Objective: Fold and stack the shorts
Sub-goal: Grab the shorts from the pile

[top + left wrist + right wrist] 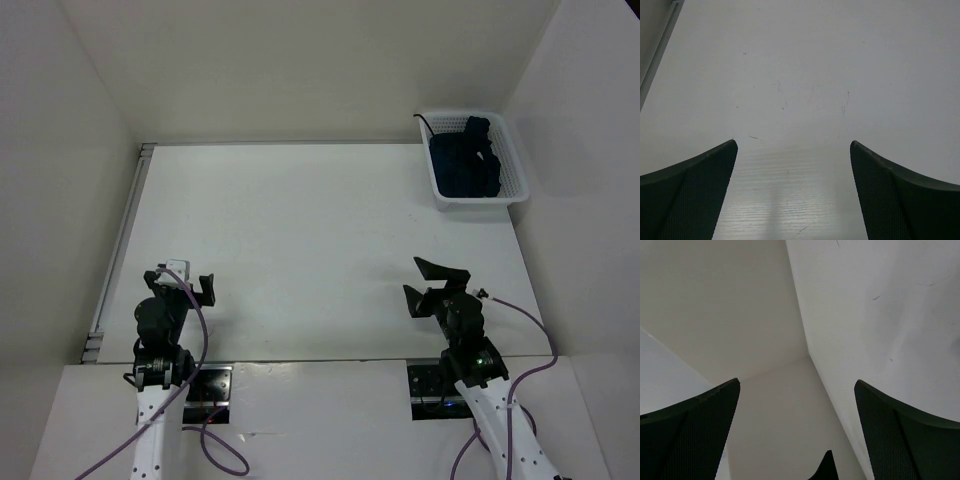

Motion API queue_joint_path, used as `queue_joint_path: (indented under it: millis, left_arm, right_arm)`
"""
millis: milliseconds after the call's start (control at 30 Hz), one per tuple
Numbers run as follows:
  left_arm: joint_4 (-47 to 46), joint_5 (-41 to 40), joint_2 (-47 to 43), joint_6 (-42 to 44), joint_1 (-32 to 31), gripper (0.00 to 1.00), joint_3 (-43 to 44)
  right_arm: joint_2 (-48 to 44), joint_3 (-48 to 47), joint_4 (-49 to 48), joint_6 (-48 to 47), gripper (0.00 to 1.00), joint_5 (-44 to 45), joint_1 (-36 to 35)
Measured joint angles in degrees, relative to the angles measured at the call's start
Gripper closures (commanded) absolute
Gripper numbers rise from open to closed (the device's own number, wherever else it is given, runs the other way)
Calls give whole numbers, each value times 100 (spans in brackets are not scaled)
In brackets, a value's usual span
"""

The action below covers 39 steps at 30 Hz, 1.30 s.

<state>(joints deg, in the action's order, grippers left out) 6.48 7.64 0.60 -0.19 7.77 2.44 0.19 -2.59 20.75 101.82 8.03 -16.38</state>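
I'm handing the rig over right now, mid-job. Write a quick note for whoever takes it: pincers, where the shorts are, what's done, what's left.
Left pincer: open, empty, over the near left of the table.
Right pincer: open, empty, over the near right.
Shorts: dark, bunched in the white basket at the table's far right corner.
Done: nothing that shows; no cloth lies on the table.
Left: lift the shorts out, spread, fold, stack.
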Motion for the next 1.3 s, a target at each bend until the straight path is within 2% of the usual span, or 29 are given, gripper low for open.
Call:
queue_joint_path:
  millis: [100, 167, 267, 367, 433, 500, 600, 667, 700, 767, 800, 867, 967, 1133, 1233, 1300]
  left_arm:
    - [2, 181, 0, -2, 2, 0, 0]
    - [144, 691, -4, 4, 4, 0, 4]
    - [407, 1340, -7, -2, 0, 0, 2]
    - [229, 1423, -4, -2, 4, 0, 2]
    - [-9, 1486, -7, -4, 4, 0, 13]
    - [-101, 1875, -11, -4, 11, 0, 52]
    - [-433, 2286, -11, -7, 9, 0, 57]
    - [-833, 2321, -7, -9, 9, 0, 55]
    - [-1049, 2280, -9, -9, 0, 0, 57]
    - [-1296, 2162, 9, -7, -11, 0, 133]
    - [-1349, 2057, 120, -7, -22, 0, 249]
    - [-1340, 1864, 761, -7, -50, 0, 750]
    - [-1115, 1596, 2317, 4, -57, 0, 1906]
    - [221, 1836, 5589, -7, -57, 0, 4605]
    - [1102, 2096, 7241, -9, -57, 0, 5764]
    - [1484, 2194, 7982, -7, -57, 0, 6050]
  right_arm:
    - [0, 0, -7, -20, 0, 7, 0]
    - [0, 9, -164, -232, 0, -4, 0]
    - [0, 13, -841, -1381, 0, -136, 0]
    - [35, -234, -1193, -2389, 0, -190, 0]
    - [372, -643, -1307, -2975, 0, -295, 0]
    - [1272, -1340, -1364, -3565, 0, -450, -11]
    - [3630, -3167, -1213, -4651, 0, -494, -251]
    - [5189, -4806, -975, -5523, 0, -164, -651]
    - [5910, -5556, -835, -5945, 0, 286, -935]
    - [6896, -6548, -883, -6728, 0, 903, -1327]
    - [7163, -6747, -925, -7079, 0, 1152, -1429]
    - [7379, -6800, -1005, -7818, 0, 1427, -1353]
    - [7768, -7084, -1104, -8854, 0, 1639, -793]
    - [9361, -8749, -1705, -10378, 0, 2203, -201]
    - [10074, -9215, -1790, -10769, 0, 2059, 81]
    - [10627, -9667, -1657, -10588, 5, 1792, 487]
